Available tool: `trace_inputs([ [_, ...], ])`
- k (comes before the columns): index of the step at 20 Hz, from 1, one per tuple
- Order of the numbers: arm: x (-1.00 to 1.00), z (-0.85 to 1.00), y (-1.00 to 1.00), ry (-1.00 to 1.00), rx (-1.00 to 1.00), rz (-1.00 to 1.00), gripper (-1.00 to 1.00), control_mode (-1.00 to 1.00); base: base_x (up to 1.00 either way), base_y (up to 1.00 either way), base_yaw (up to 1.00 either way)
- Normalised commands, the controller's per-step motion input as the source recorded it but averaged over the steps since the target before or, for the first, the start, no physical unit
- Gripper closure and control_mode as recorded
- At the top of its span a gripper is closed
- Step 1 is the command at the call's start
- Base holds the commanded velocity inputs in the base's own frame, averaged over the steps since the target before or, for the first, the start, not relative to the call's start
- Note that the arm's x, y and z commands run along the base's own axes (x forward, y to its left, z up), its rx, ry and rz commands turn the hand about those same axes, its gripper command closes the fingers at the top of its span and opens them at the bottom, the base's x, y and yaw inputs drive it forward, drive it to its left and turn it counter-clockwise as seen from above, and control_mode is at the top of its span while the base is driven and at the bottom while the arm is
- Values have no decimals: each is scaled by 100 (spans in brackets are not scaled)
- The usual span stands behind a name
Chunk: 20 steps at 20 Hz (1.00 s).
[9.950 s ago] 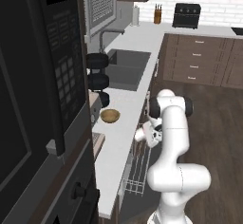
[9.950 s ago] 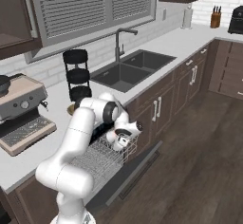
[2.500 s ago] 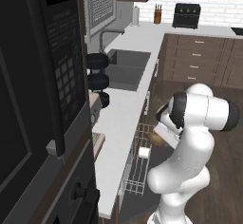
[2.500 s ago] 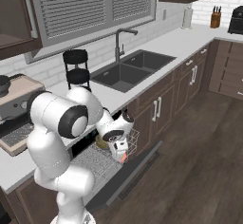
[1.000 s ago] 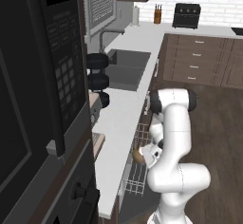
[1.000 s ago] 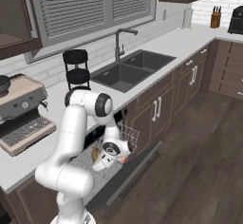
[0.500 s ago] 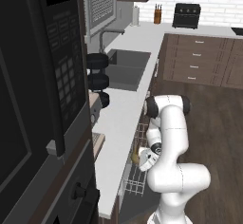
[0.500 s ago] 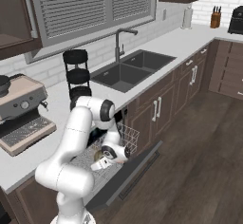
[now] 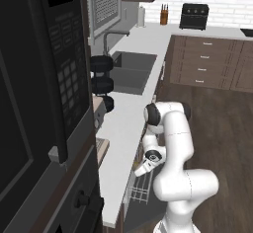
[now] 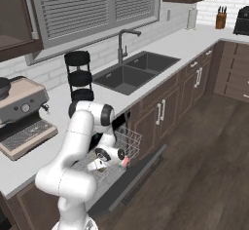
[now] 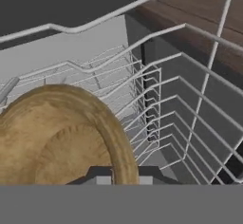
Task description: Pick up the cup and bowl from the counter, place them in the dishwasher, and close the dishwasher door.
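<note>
The tan wooden bowl (image 11: 57, 137) fills the lower left of the hand view, and its rim runs between my fingertips. My gripper (image 11: 124, 174) is shut on that rim, low inside the dishwasher's white wire rack (image 11: 156, 99). From the right base view, the gripper (image 10: 99, 164) sits down in the pulled-out rack (image 10: 129, 139). The white cup with red (image 10: 124, 162) lies in the rack just beside it. The dishwasher door (image 10: 138, 178) hangs open and flat below the rack. In the left base view the gripper (image 9: 142, 168) is under the edge of the counter (image 9: 123, 123).
Black round stacked things (image 10: 78, 75) stand on the counter behind the arm, and a coffee machine (image 10: 19, 117) is to their left. The sunken sink (image 10: 129, 73) with its faucet is further along. Dark wood floor (image 10: 204, 151) lies open beyond the door.
The gripper has sunk a little lower and deeper into the rack with the bowl still in it. The cup has not moved.
</note>
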Motion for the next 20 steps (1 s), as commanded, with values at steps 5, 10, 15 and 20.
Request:
trace_inputs([
  [5, -4, -36, -3, 11, 0, -16, -100, -100, 0, 0, 0],
  [10, -21, 2, -24, 2, 2, -11, -100, -100, 0, 0, 0],
  [15, -37, 66, -28, 0, 7, -7, -100, -100, 0, 0, 0],
  [20, -58, 100, -67, 0, 15, -3, -100, -100, 0, 0, 0],
])
